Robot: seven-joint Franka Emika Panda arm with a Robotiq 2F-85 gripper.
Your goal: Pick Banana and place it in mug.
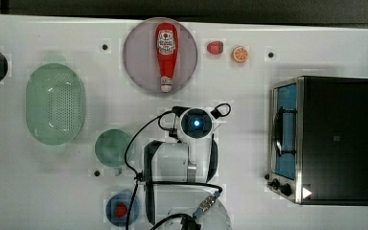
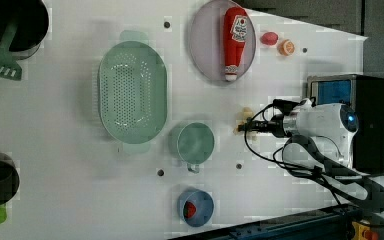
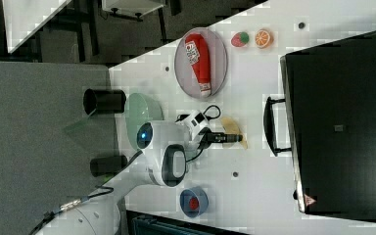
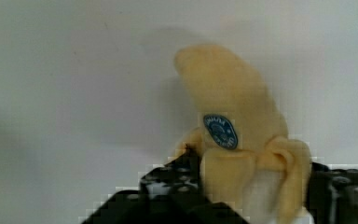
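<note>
The banana (image 4: 233, 107), a single pale yellow, half-peeled one with a blue sticker, lies on the white table between my black fingers (image 4: 168, 179). My gripper (image 2: 250, 126) reaches down over the banana (image 2: 243, 120) in the left view, and both pads sit against its sides. In the right view the banana (image 3: 232, 128) curves beside my gripper (image 3: 232, 138), near the oven's handle. The arm's wrist (image 1: 196, 123) covers the banana in the top view. The green mug (image 1: 112, 147) stands upright to the top view's left of the arm. In the left view the mug (image 2: 195, 143) is a short way from the banana.
A pale green perforated basket (image 1: 56, 103) sits beyond the mug. A ketchup bottle (image 1: 165, 55) lies on a round grey plate (image 1: 134, 52), with a strawberry (image 1: 214, 47) and orange slice (image 1: 240, 54) beside it. A toaster oven (image 1: 326, 139) stands at the top view's right, a blue bowl (image 1: 121, 209) near the arm's base.
</note>
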